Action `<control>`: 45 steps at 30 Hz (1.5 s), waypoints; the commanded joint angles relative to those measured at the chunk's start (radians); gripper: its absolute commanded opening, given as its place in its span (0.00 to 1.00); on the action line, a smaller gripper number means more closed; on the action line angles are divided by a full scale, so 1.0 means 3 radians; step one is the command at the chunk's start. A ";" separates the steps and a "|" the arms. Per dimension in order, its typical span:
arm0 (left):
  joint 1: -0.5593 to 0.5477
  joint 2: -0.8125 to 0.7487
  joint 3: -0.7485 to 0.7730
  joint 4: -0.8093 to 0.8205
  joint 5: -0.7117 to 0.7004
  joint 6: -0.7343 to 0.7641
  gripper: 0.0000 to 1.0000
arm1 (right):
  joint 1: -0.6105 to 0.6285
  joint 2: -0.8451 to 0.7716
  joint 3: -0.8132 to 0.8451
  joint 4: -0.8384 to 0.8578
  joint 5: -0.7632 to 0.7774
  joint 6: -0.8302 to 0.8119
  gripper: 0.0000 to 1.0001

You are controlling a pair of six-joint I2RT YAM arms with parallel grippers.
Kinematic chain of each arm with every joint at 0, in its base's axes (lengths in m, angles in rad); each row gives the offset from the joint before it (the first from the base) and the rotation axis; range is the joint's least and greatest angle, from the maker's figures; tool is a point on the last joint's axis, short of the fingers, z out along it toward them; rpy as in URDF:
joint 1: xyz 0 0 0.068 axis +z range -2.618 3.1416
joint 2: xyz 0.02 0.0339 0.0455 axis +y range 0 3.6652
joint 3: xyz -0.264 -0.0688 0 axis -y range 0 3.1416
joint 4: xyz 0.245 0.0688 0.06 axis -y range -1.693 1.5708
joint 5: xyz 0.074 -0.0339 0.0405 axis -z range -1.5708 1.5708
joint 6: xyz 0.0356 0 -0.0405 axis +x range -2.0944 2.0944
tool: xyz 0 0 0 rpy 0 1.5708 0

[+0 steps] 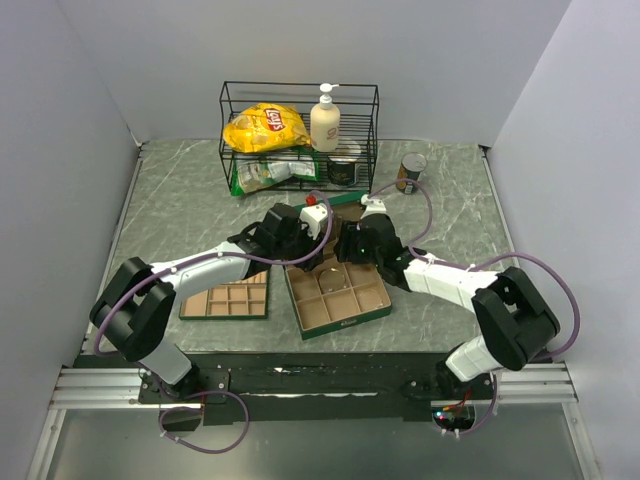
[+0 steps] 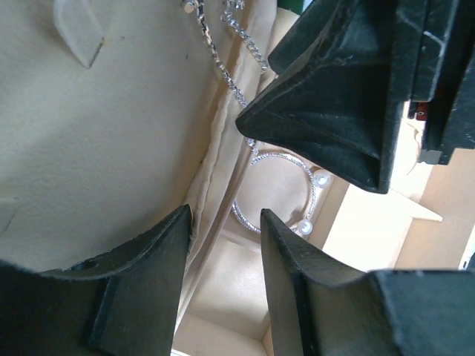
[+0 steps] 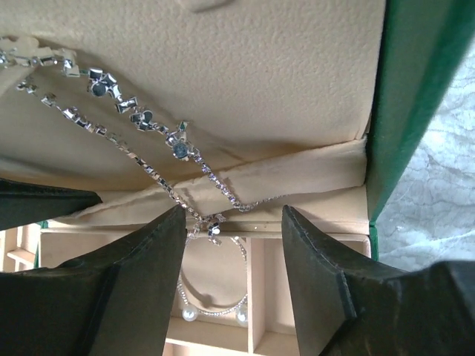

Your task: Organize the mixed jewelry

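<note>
Mixed jewelry (image 3: pixel 180 147) is seen inside the green box (image 1: pixel 348 319), which is set near the middle of the bench (image 1: pixel 180 200), just right of the flat compartment tray (image 1: pixel 224 316). A rhinestone chain (image 3: pixel 141 119) is draped across the tan padded lining (image 3: pixel 260 67) at the back of the box. Its lower end hangs over a fabric fold toward the compartments. A thin silvery bangle (image 3: pixel 191 314) with two pearl-like beads is laid in a compartment just below that fold.

The right claw (image 3: pixel 231 215) is held spread above this compartment. The end of the chain is seen in the gap between its fingers, and no contact with either finger can be made out. The left claw (image 2: pixel 224 222) is likewise spread, poised at the fabric fold beside the bangle, with nothing pinched. The two claws are close together: in the left wrist view the black body of the right one is seen just above the bangle.

At the back of the bench a wire rack (image 1: pixel 300 86) is stood, holding a yellow chips bag (image 1: pixel 265 127) and a soap dispenser (image 1: pixel 325 122). A can (image 1: pixel 410 172) is placed to its right.
</note>
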State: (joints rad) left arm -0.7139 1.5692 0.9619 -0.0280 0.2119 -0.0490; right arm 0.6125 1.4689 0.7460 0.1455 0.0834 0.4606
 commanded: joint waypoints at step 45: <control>-0.0003 -0.0082 0.0082 -0.0065 -0.0077 -0.0036 0.48 | 0.0024 0.0034 0.0188 0.0261 -0.0007 0.0045 0.00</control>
State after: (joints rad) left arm -0.7105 1.5692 0.9657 -0.0353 0.1925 -0.0483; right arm 0.6128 1.5097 0.7647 0.1886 0.0513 0.4667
